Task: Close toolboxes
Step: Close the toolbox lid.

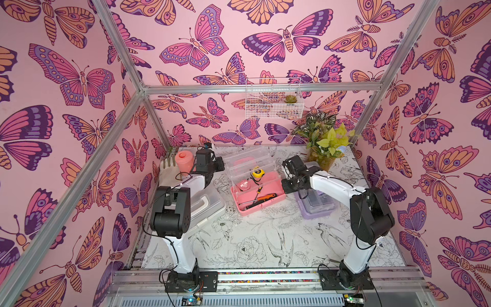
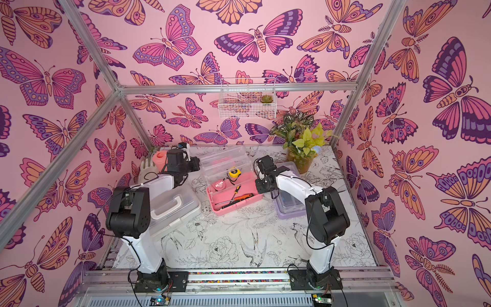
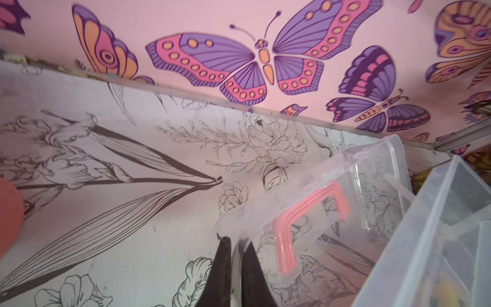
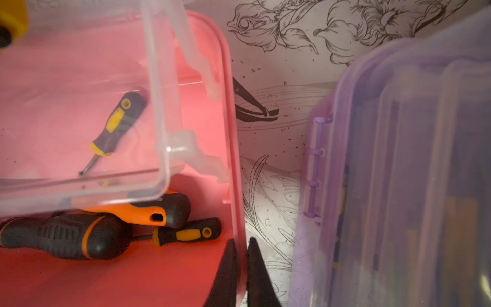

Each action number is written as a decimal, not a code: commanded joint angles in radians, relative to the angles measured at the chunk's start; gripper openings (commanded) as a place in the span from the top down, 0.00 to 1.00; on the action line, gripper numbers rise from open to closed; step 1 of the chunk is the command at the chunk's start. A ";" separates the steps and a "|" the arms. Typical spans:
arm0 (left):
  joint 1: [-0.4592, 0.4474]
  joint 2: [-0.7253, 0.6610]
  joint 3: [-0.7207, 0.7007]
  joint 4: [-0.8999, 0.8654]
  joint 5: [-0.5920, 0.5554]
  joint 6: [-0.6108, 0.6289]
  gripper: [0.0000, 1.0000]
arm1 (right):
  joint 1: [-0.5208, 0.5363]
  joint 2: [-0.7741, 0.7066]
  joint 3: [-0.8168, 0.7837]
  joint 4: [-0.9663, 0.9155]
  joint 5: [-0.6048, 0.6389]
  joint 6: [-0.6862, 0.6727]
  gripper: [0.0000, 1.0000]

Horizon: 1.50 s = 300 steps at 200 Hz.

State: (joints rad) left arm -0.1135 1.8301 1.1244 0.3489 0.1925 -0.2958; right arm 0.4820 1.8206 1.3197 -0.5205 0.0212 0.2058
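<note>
Toolboxes nearest the arms, the white toolbox and the purple toolbox, are sitting with lids down. Between them, the pink toolbox is lying open mid-table. The right gripper is pinching its side wall, likely bracing the base, while farther back the left gripper is clamping its raised clear lid, seemingly to swing it shut.

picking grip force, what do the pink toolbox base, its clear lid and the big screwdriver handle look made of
Pink toolbox base: opaque moulded plastic, smooth with slight sheen on its rounded rim.
Clear lid: translucent plastic, faintly cloudy; the table print shows through.
Big screwdriver handle: probably matte rubbery grip over plastic, judging by its ribbed texture.
</note>
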 commanded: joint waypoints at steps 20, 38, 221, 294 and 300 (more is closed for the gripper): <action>-0.107 -0.152 -0.207 0.317 0.057 0.056 1.00 | 0.009 0.067 0.065 0.136 -0.038 0.084 1.00; -0.151 -0.203 -0.282 0.363 0.002 0.096 1.00 | -0.005 0.088 0.089 0.165 -0.045 0.084 1.00; -0.563 -0.250 -0.584 0.731 -0.529 0.578 0.77 | -0.057 -0.291 -0.158 0.129 -0.171 0.211 0.57; -0.650 -0.275 -0.617 0.720 -0.648 0.606 0.09 | -0.013 -0.469 -0.400 0.140 -0.126 0.317 0.57; -0.652 -0.282 -0.618 0.711 -0.656 0.599 0.00 | -0.013 -0.483 -0.412 0.132 -0.116 0.319 0.57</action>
State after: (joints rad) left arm -0.7536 1.5600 0.5293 1.0801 -0.4065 0.2955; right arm 0.4656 1.4097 0.9428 -0.3641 -0.1341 0.4770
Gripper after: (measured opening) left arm 0.797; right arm 0.432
